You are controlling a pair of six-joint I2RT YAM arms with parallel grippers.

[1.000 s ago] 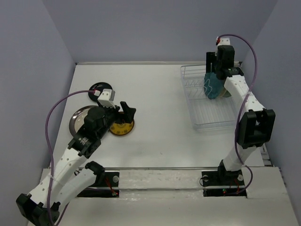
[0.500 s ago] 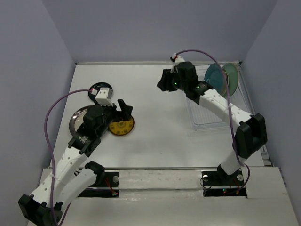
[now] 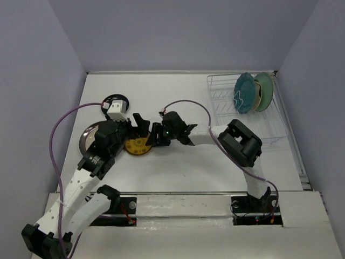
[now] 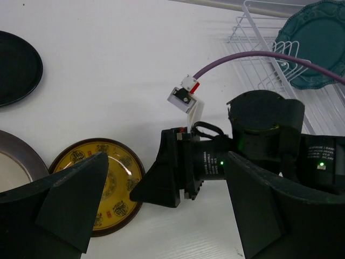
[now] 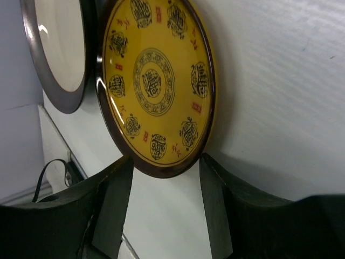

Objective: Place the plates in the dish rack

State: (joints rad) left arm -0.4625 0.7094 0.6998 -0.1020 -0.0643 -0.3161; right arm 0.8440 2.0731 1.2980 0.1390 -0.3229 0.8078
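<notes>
Table (image 3: 188,172) white; dish rack (image 3: 248,121) far right; 3 lavender walls (image 3: 178,32).

Upright trio of plates (image 3: 247,93) in dish rack (image 3: 218,116), far right; flat trio of plates (image 3: 136,147) on table (image 3: 178,97), left

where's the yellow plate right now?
Top view, left of centre: the yellow plate lies flat just right of the silver plate, with the right hand at its right edge.
</notes>
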